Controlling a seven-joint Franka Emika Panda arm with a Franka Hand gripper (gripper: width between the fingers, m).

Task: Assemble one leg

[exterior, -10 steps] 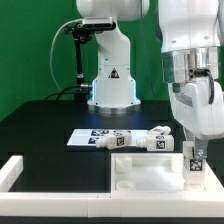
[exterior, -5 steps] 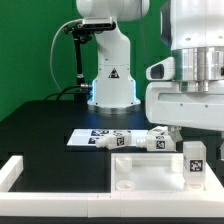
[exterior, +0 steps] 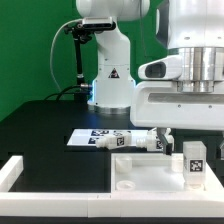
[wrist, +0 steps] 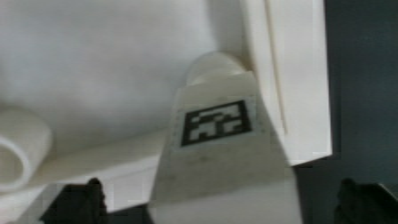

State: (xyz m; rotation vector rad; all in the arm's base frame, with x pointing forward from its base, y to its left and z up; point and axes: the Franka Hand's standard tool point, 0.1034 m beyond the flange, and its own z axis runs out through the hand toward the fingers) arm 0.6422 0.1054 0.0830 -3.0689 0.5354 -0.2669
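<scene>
Nearest in the exterior view, a white frame (exterior: 20, 170) borders the table's (exterior: 50, 115) front edge. Just behind it lies the big white slab (exterior: 150, 172), flat on the black surface. A leg (exterior: 194, 160) stands upright on the slab toward the exterior view's right, its square tag facing the camera. The arm's (exterior: 190, 90) bulky white wrist hangs right above it, filling the upper part of that side.

In the wrist view the same leg (wrist: 222, 150) fills the middle, tapering away from the camera, tag plain on its face. The gripper (wrist: 217, 205) has its two dark fingertips (wrist: 80, 203) set wide apart, one on either side of the leg, neither pressing on it. A gap shows between each tip and the leg's sides. Beneath the leg the slab (wrist: 107, 70) runs pale, and a rounded white part (wrist: 18, 150) peeks in at the picture's edge; what it is I cannot tell.

Behind the slab, more legs (exterior: 145, 140) lie on their sides in a loose row, close together. Next to them lies the marker board (exterior: 95, 137), thin and flat. Farthest back stands the white robot base (exterior: 110, 75) before a green wall.
</scene>
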